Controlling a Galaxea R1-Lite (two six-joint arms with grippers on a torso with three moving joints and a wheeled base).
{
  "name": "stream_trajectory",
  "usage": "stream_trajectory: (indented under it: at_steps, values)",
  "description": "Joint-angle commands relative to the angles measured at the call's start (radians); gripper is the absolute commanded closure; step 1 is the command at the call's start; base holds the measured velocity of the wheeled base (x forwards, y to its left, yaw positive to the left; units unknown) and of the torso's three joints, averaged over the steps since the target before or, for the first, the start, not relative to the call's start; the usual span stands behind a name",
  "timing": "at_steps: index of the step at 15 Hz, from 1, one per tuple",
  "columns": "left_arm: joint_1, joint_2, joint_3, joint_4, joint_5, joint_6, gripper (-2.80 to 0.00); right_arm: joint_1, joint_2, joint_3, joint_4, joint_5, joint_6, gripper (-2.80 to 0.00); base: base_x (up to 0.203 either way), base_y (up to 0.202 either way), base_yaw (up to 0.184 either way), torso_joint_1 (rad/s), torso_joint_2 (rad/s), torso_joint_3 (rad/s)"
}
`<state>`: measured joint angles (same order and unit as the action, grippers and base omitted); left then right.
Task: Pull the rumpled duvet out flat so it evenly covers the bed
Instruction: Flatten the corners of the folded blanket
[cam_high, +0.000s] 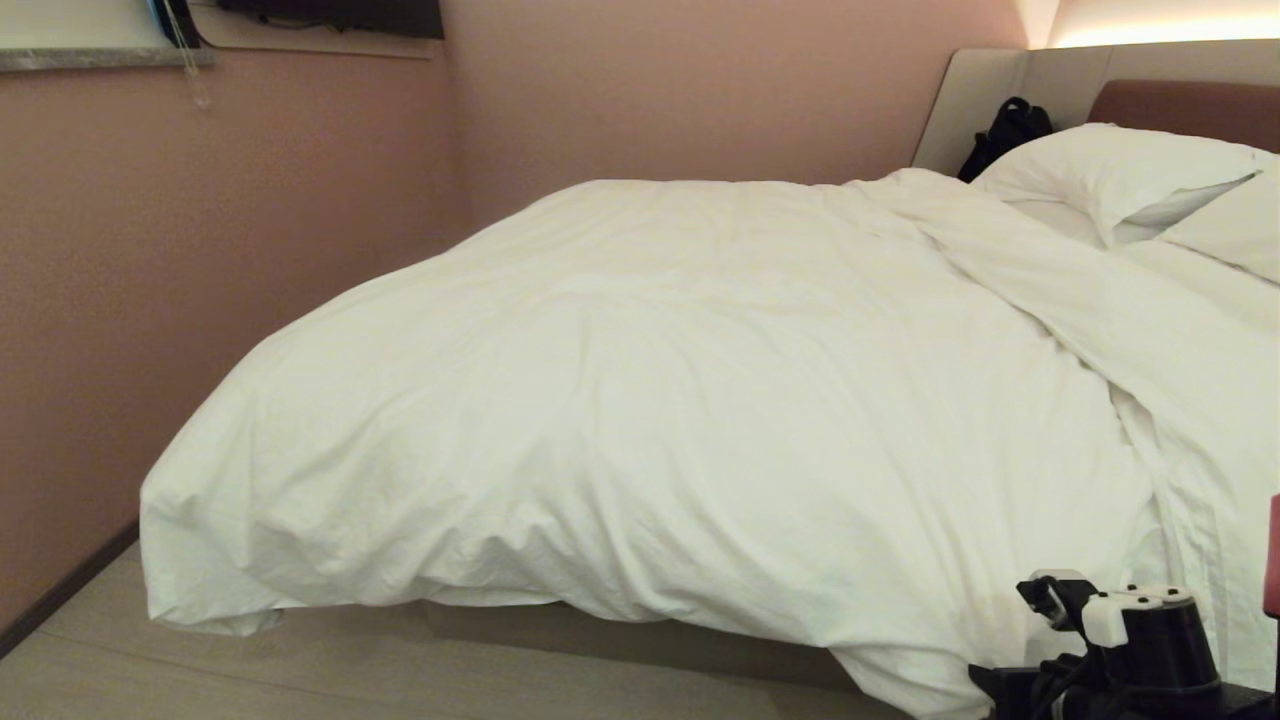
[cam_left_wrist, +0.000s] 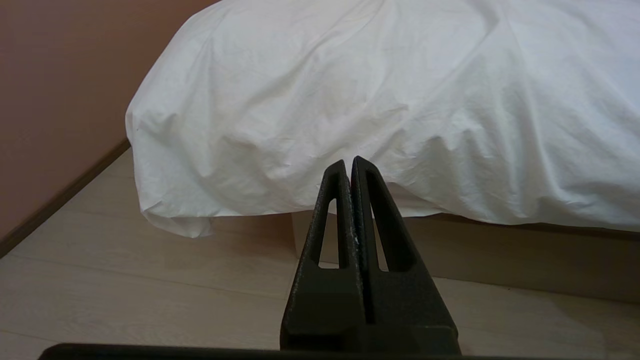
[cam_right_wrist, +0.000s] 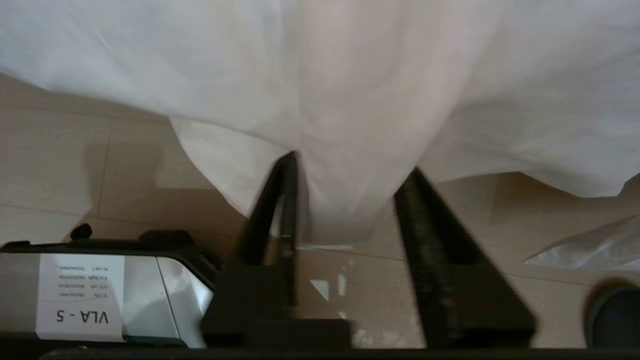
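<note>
The bed (cam_high: 640, 625) is seen against a pink wall (cam_high: 150, 280), its grey-beige base showing only below the hanging cover. The duvet (cam_high: 650, 400) is spread over the mattress, bunched in a diagonal ridge toward the headboard (cam_high: 1180, 100); its near edge hangs over the side, short of the pale wood floor (cam_high: 250, 670). Two pillows (cam_high: 1120, 170) are stacked at the head, and a black bag (cam_high: 1005, 130) is propped beside them. The right gripper (cam_right_wrist: 350, 170) is held at the hanging duvet corner, its fingers parted with a fold of cloth draped between them. The left gripper (cam_left_wrist: 349, 162) is pressed together, empty, short of the bed's side.
</note>
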<state>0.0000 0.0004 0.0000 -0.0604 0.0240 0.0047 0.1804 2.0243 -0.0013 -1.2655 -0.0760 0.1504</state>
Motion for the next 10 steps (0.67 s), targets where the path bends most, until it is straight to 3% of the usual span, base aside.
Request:
stream_trajectory:
  at_steps: [1, 4, 10]
  values:
    - [0.0, 0.0, 0.0, -0.001, 0.001, 0.0, 0.0, 0.001, -0.031, 0.0, -0.008, -0.001, 0.003, -2.8, 0.0, 0.0, 0.0, 0.0, 0.0, 0.0]
    - [0.0, 0.0, 0.0, -0.001, 0.001, 0.0, 0.0, 0.001, -0.146, 0.0, 0.008, -0.001, 0.002, -2.8, 0.0, 0.0, 0.0, 0.0, 0.0, 0.0]
    - [0.0, 0.0, 0.0, -0.001, 0.001, 0.0, 0.0, 0.0, -0.609, -0.035, 0.052, -0.002, -0.001, -2.8, 0.0, 0.0, 0.0, 0.0, 0.0, 0.0]
